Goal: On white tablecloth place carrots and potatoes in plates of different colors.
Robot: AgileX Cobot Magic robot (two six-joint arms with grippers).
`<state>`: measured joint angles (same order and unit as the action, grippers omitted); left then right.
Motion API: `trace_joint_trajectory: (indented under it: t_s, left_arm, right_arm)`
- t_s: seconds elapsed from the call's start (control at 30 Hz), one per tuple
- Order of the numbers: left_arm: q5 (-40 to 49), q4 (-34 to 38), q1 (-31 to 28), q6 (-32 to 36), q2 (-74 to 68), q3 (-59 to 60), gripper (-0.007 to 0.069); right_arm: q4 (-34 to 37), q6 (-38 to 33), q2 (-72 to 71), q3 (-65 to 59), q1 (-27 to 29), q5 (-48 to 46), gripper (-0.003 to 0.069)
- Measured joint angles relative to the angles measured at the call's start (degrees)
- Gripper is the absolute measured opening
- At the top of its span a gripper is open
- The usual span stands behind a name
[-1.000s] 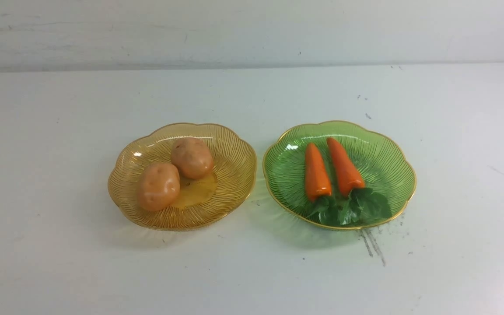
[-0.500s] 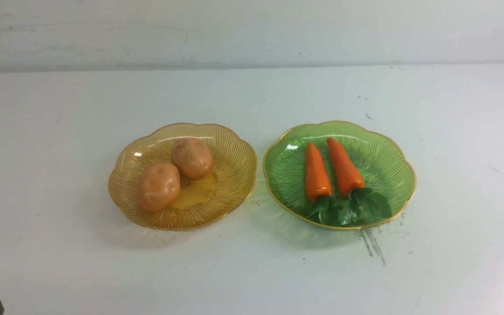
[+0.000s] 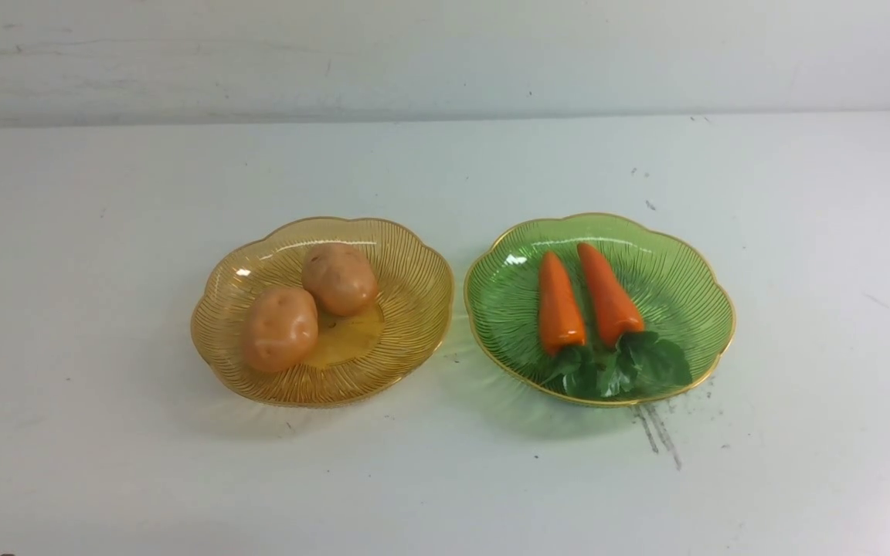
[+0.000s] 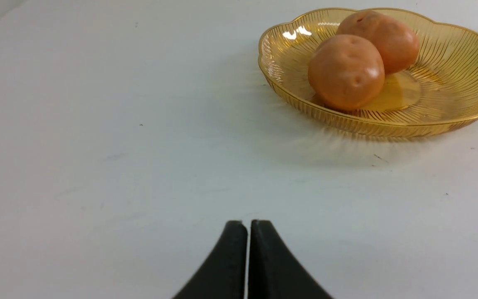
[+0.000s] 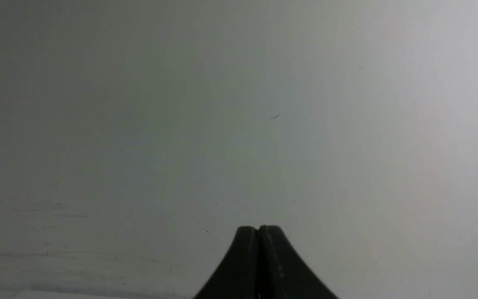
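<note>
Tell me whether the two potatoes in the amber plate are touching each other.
Touching. In the front view the near potato and the far potato press together with no gap; the left wrist view shows them overlapping in the amber plate.

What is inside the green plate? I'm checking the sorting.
Two carrots lie side by side in the green plate, leafy tops toward the camera. The plate floor beneath them and their leaves is covered, so unseen.

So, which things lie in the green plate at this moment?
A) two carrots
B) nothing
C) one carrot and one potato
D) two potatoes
A: in the front view the green plate holds two carrots side by side, leafy tops toward the camera; both potatoes sit in the amber plate.
</note>
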<state>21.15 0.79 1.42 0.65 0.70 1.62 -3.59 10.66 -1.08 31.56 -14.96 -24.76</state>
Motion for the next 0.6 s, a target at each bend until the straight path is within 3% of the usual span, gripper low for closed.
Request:
trace_joint_trajectory:
  t_s: [0.6]
  left_arm:
    - [0.07,-0.07,0.00,0.18,0.00,0.00,-0.0003]
  right_arm:
    - [-0.52,-0.37,0.00,0.00,0.00,0.00,-0.0013]
